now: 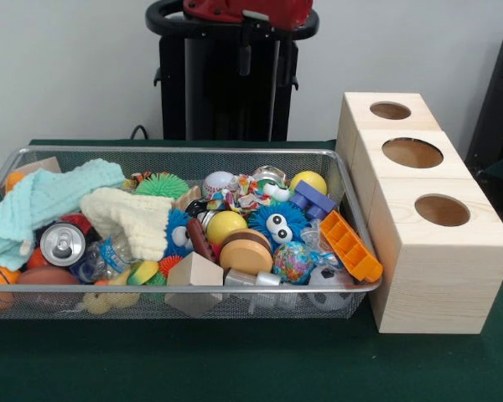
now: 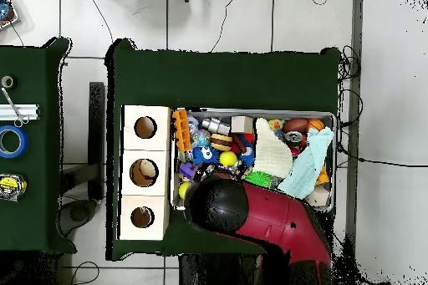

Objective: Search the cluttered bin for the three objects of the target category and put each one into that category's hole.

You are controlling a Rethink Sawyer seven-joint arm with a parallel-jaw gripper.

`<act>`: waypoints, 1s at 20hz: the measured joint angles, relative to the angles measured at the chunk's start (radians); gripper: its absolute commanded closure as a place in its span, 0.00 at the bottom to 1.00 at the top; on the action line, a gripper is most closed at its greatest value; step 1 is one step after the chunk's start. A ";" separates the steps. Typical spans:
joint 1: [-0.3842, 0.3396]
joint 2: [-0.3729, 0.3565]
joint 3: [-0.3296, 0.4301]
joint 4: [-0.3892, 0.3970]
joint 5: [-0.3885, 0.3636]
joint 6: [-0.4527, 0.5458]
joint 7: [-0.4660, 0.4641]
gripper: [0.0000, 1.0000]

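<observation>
Silver wire-mesh bin (image 1: 184, 154), shallow and rectangular, crammed: we list a pale teal knitted cloth (image 1: 42, 201), a cream knitted cloth (image 1: 130, 219), a silver drink can (image 1: 63, 244) and an orange plastic tray (image 1: 350, 244). Just beside it stand three pale pine cubes; the smallest round hole (image 1: 390, 110) tops the farthest from the front camera. Red-and-black arm (image 2: 272, 227) overhangs the bin's robot-side edge; we cannot tell the gripper's state.

A wire basket (image 1: 352, 289) full of toys sits on a green table (image 1: 235, 360). A soda can (image 1: 62, 244) lies inside. Three wood boxes (image 1: 440, 268) with round holes stand beside it.
</observation>
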 measured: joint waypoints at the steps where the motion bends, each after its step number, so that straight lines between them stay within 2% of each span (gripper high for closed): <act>1: -0.006 -0.003 0.005 0.000 -0.007 0.000 0.000 0.00; 9: -0.078 -0.014 0.051 -0.010 -0.066 0.035 0.000 0.00; 20: -0.168 -0.011 0.129 -0.069 -0.118 0.090 0.000 0.00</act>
